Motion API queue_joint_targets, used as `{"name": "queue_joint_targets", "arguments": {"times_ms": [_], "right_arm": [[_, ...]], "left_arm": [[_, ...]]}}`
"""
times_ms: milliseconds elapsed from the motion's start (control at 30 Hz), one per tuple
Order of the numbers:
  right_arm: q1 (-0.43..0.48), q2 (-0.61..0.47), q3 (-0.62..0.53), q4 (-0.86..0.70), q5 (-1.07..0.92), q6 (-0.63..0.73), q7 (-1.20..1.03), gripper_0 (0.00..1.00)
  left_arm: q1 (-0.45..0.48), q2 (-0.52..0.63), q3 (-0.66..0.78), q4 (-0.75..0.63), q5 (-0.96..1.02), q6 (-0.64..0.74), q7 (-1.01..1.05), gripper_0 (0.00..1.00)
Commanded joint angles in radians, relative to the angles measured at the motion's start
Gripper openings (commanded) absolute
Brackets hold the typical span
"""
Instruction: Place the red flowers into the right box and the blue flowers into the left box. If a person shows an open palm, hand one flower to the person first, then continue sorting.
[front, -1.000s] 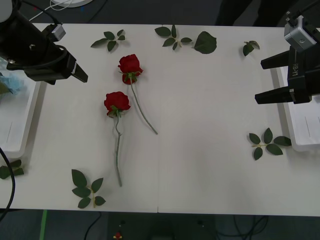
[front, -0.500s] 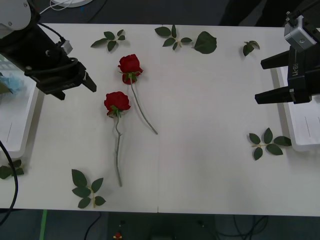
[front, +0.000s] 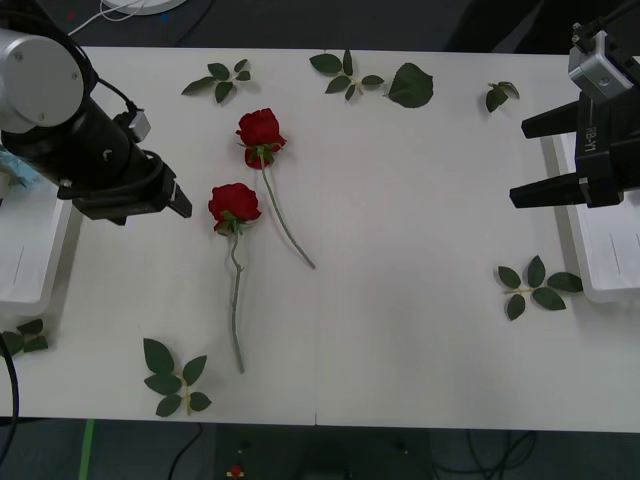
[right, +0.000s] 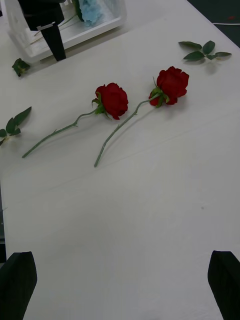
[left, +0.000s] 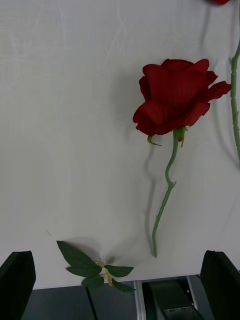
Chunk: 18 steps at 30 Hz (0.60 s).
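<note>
My left gripper (front: 178, 197) hangs with fingers apart and empty, just beside the nearer rose (front: 234, 204); the second rose (front: 260, 129) lies close behind it. Both red flowers sit mid-table, unsorted. My right gripper (front: 520, 160) waits spread and empty by the right box (front: 600, 291). Something pale blue, probably a hydrangea (right: 94, 10), already lies in the left box (front: 45, 262).

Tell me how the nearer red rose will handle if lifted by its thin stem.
The nearer rose will probably droop bloom-first, its head being much wider than its kinked stem. It looks light. The open left end effector may find the thin stem slipping or twisting, so gripping close beneath the bloom seems safer.
</note>
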Motion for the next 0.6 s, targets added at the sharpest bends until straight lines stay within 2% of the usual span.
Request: {"name": "queue_joint_targets", "arguments": {"times_ms": [33, 200, 333, 467, 600], "right_arm": [[0.002, -0.041, -0.005, -0.012, -0.010, -0.010, 0.029, 1.00], [0.002, -0.041, -0.005, -0.012, -0.010, -0.010, 0.029, 1.00], [0.002, -0.041, -0.005, -0.012, -0.010, -0.010, 0.029, 1.00], [0.002, -0.041, -0.005, -0.012, -0.010, -0.010, 0.029, 1.00], [0.002, -0.041, -0.005, -0.012, -0.010, -0.010, 0.029, 1.00]], "left_arm": [[0.136, -0.007, -0.018, -0.143, -0.026, -0.070, -0.031, 0.96], [0.236, -0.021, -0.067, -0.221, -0.105, -0.176, -0.033, 0.96], [0.291, -0.054, -0.128, -0.224, -0.184, -0.293, -0.030, 0.96], [0.322, -0.064, -0.211, -0.223, -0.272, -0.397, -0.018, 0.96], [0.322, -0.078, -0.277, -0.223, -0.349, -0.420, -0.011, 0.96]]}}
